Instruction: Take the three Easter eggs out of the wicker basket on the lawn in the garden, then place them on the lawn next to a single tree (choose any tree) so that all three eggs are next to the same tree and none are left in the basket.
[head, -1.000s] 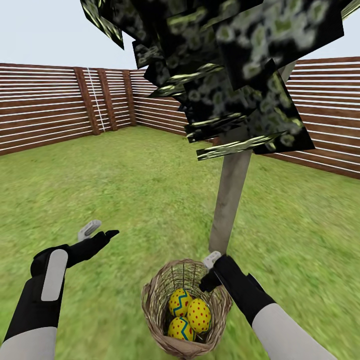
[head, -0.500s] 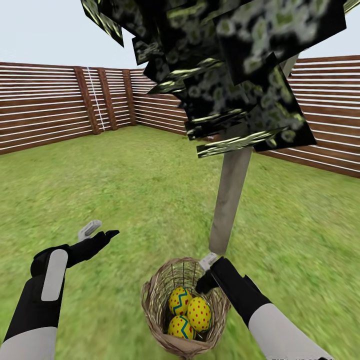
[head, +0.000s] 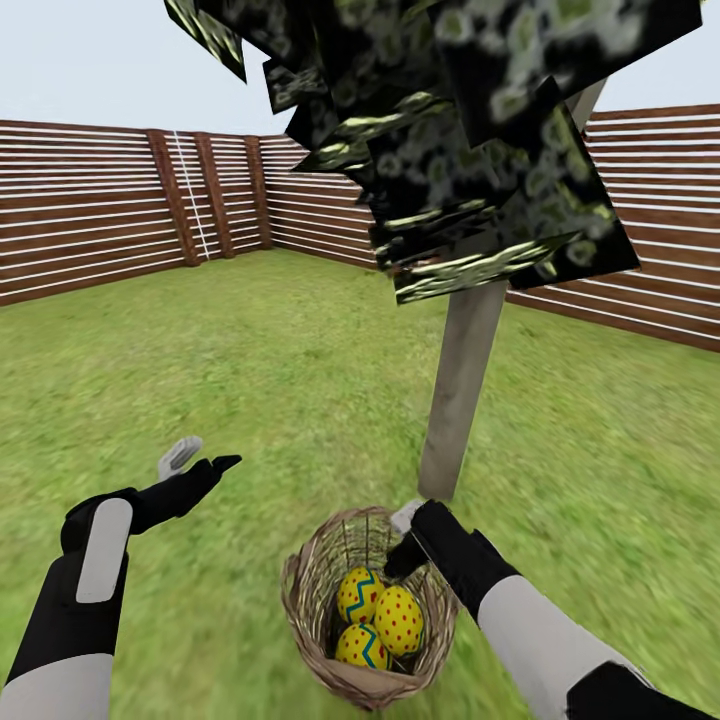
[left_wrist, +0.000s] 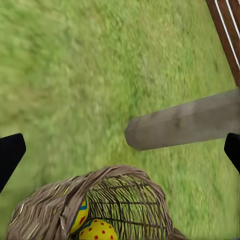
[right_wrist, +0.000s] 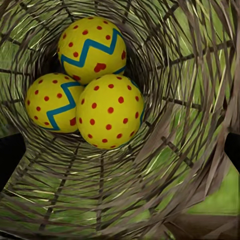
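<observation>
Right now the first egg has not yet been lifted: all three eggs lie in the basket (head: 365, 610), which stands on the lawn (head: 250, 400) just in front of the foot of the tree (head: 460, 400). The right pincer (head: 405, 540) hangs at the far rim of the basket, and its wrist view looks straight down the woven wall onto the eggs. In that view the two dark fingertips (right_wrist: 10, 155) stand at opposite edges of the picture, so the jaws are wide apart with nothing between them. The left pincer (head: 195, 462) is held out over bare grass, well apart from the basket, its fingers spread and empty too; its own view looks across the basket's rim toward the trunk.

By my reading, the step in hand is reaching in for the first egg. The next move calls for lowering the right pincer into the basket and closing on the top egg (right_wrist: 111, 111), the dotted one resting on the other two, without catching the wicker.

Counted: three eggs, namely the top one, one with a zigzag (right_wrist: 92, 47) behind it and one (right_wrist: 52, 109) beside it; one basket; one tree close by; two pincers.
</observation>
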